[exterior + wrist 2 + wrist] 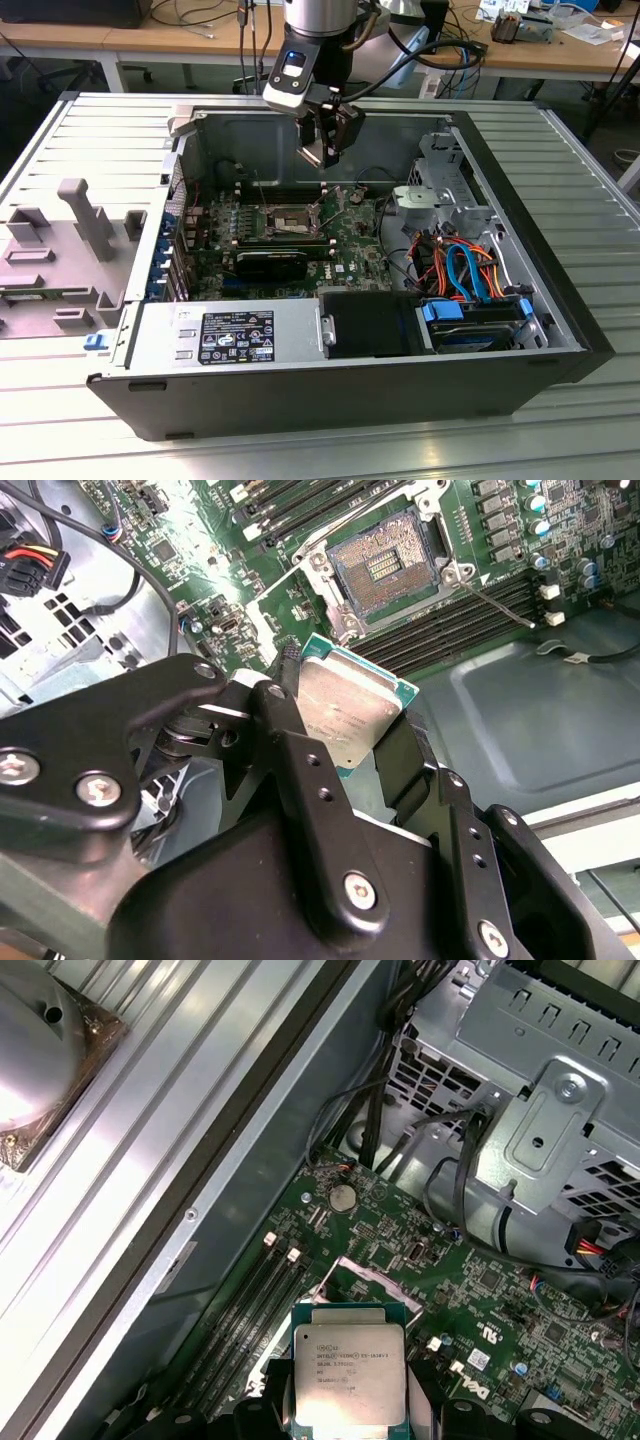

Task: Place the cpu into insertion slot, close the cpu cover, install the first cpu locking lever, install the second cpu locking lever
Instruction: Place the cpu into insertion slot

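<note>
- The cpu (348, 1375), a small flat square chip with a dull silver-grey metal top and a green edge, is sitting between my jaws. I am gripping it by two opposite edges.
- My gripper (348, 735), black and two-fingered, is hovering inside the open case, above the board.
- The insertion slot (385, 565), a square dark recess with a silver metal rim, is lying bare with its contact field showing. The chip is hanging apart from it, so placing is not yet done.
- The cpu cover (268, 602), a thin silver frame plate, is standing swung open beside the recess; closing is outstanding.
- One thin silver wire locking lever (497, 602) is sticking out free. I am judging it unlatched. I cannot make out the other.
- The green circuit board (350, 250) is lying flat in the dark grey metal computer case (300, 390).
</note>
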